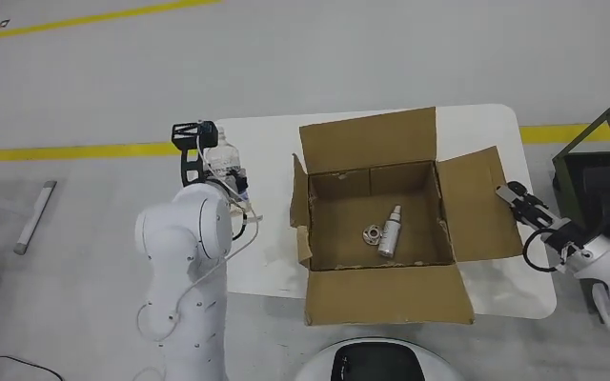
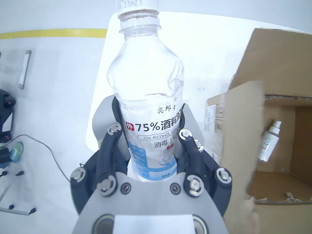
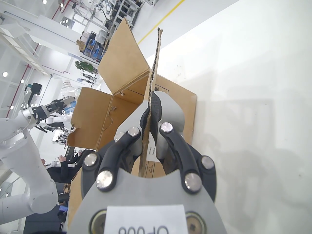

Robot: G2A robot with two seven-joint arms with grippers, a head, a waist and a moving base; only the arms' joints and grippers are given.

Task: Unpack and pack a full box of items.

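Note:
An open cardboard box (image 1: 324, 200) stands in the middle of the white table (image 1: 496, 124), flaps spread. Inside lie a small white spray bottle (image 1: 390, 233) (image 2: 269, 142) and a small round metal part (image 1: 370, 232). My left gripper (image 1: 195, 152) (image 2: 148, 120) is shut on a clear alcohol bottle (image 2: 146, 79) (image 1: 225, 160) with a white cap, held over the table's left end, beside the box. My right gripper (image 1: 519, 200) (image 3: 151, 103) is shut on the edge of the box's right flap (image 1: 481, 205) (image 3: 153, 57).
Yellow floor lines (image 1: 86, 150) run past the table. A dark green cart (image 1: 583, 171) stands at the right edge. A grey bar (image 1: 33, 217) lies on the floor at the left. Bare table lies behind and right of the box.

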